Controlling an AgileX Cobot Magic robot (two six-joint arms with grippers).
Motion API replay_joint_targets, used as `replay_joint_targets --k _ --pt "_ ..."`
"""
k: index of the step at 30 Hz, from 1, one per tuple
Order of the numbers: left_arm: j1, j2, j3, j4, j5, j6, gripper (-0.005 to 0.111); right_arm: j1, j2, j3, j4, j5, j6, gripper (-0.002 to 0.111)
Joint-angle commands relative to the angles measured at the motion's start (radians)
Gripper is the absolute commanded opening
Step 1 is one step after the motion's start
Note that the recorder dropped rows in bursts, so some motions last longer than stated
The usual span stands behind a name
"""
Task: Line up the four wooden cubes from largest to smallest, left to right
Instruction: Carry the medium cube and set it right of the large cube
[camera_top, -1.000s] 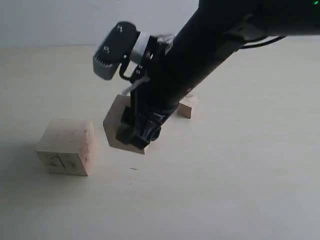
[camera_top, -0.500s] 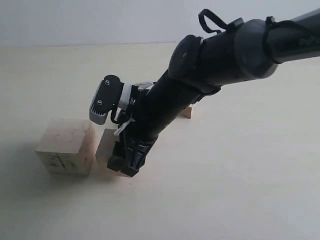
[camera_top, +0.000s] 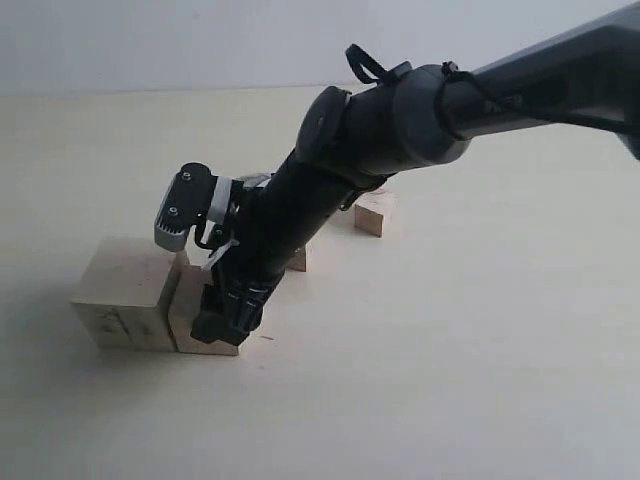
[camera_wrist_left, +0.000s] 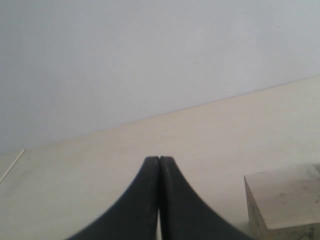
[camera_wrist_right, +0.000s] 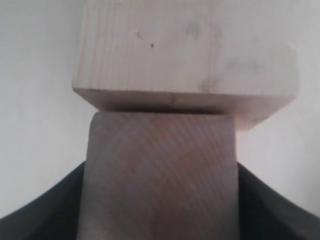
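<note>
My right claw (camera_top: 222, 312) is clenched on the second-biggest block (camera_wrist_right: 160, 170), one finger on each of two opposite flat faces. The block sits low at the table (camera_top: 450, 380), and its far face meets the side of the biggest block (camera_top: 125, 290). In the wrist view only a thin dark seam shows between them, so I judge them touching or nearly so. The biggest block stands to the left, dark marks on its front face.

Behind my arm a third block (camera_top: 297, 260) peeks out, mostly hidden. Farthest back is the smallest block (camera_top: 375, 213), well apart from the pair in front.

My left claw (camera_wrist_left: 159, 195) is pinched shut on nothing, off to the side. A pale block corner shows in its view, but I cannot tell which one.

These look like solid, dry wood: stiff, light for their size and not fragile. The smooth faces should give fair grip without much squeeze. I would hold each one across parallel faces near the middle, since a pinch near an edge could let it swivel. The smallest leaves little face to grip, so it will need careful centring.
</note>
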Motion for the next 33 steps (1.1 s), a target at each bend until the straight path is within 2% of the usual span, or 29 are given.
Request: replay_joint_targets --k 1,26,29,33 --pt "0.002 -0.007 0.000 -0.004 -0.004 -0.005 0.000 0.001 0.030 -0.047 -0.022 0.012 -0.008 0.000" --pt "0.002 -0.007 0.000 -0.004 -0.004 -0.005 0.000 0.001 0.039 -0.062 -0.037 0.005 -0.084 0.000" --pt "0.002 -0.007 0.000 -0.004 -0.004 -0.005 0.000 0.001 0.039 -0.062 -0.035 0.005 -0.080 0.004" --pt "0.002 -0.007 0.000 -0.004 -0.004 -0.005 0.000 0.001 0.039 -0.062 -0.033 -0.004 -0.080 0.017"
